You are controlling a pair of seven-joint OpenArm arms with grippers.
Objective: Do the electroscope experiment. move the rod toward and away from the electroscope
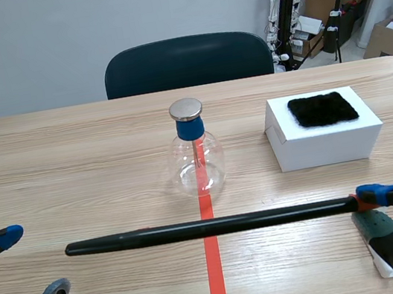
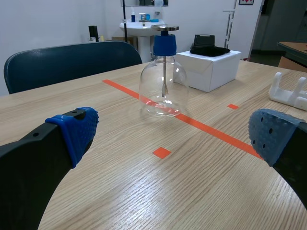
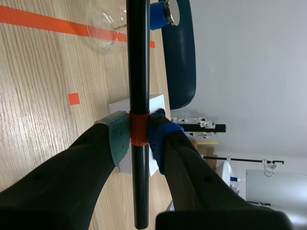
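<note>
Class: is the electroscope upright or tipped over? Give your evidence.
Upright. The electroscope stands on its glass base on the table, with the metal disc on top and the stem vertical.

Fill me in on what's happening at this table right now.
The right gripper is shut on a long black rod, holding it level across the robot's side of the electroscope without touching it. The electroscope stands upright on the table. The left gripper sits low and open, holding nothing. Beside the electroscope a white box carries a black cloth.
</note>
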